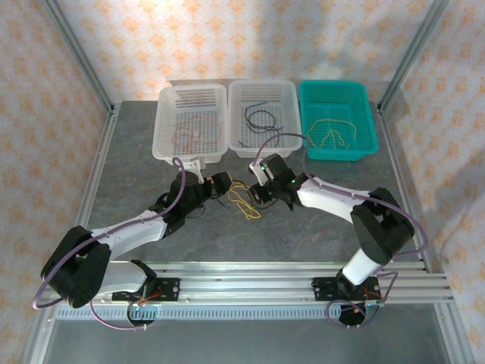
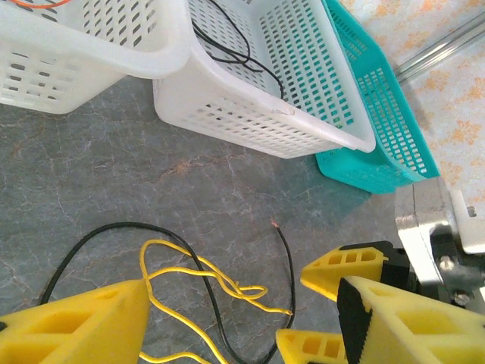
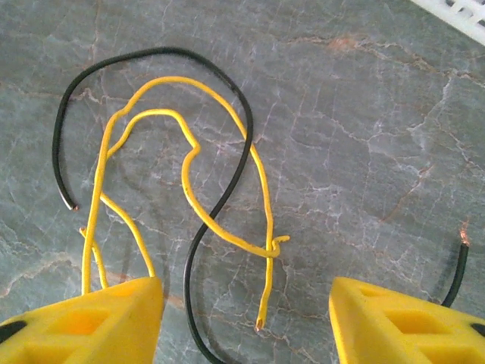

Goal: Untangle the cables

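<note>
The table bears three baskets and seemingly knotted cables.

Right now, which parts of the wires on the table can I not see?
Right wrist view: the yellow wire disappears behind a finger of the right claw; the black wire leaves the bottom edge.
Top view: the tangle is too small to follow crossings.

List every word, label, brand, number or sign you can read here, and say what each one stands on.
None: no text can be read.
The white baskets, the teal basket, the yellow cable, the black cable and the table carry no lettering.
The small parts at the arm bases are too small to tell.
</note>
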`<state>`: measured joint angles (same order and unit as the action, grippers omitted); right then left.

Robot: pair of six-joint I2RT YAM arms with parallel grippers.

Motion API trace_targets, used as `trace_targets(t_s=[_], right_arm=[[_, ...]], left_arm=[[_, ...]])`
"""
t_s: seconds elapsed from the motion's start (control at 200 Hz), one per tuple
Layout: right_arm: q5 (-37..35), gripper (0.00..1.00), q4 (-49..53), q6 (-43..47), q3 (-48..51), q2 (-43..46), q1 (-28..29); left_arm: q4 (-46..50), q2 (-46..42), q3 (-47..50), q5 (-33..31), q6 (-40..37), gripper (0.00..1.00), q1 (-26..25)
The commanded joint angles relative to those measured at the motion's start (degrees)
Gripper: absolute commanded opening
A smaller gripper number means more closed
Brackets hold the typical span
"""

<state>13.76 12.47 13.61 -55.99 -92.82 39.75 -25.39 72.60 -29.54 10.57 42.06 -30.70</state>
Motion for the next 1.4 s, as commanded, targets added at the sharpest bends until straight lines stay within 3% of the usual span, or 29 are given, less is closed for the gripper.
trace_targets(t_s=[0.0,0.365,0.526,0.606,1.001,1.397], right_arm=[[-2.55,0.60,1.58,2.69,-2.53,-2.19,0.98],[-1.11,0.59,-1.55,3.57,-7.69,-9.23,1.03],[0.68,0.51,-2.59,3.46,-10.27,-12.07,1.03],[1.48,0.42,-2.71,3.38,-11.04,-12.43,1.03],[-0.39,0.18,-2.97,2.58,-5.16,-6.13,0.95],[-3.73,0.09,-2.09,-1.30,-1.15,3.51,-0.96]], left_arm=[[-3.26,0.74,-0.17,1.08,0.73,0.67,0.36],[-3.07,0.79,-0.34,1.12,1.00,0.67,0.31],[-2.69,0.76,-0.65,1.21,1.03,0.67,0.37],[-2.01,0.54,-0.78,1.12,0.66,0.67,0.33],[-0.54,2.18,-2.32,1.86,0.04,0.67,0.36],[-2.03,5.35,-3.48,3.44,0.12,0.67,0.33]])
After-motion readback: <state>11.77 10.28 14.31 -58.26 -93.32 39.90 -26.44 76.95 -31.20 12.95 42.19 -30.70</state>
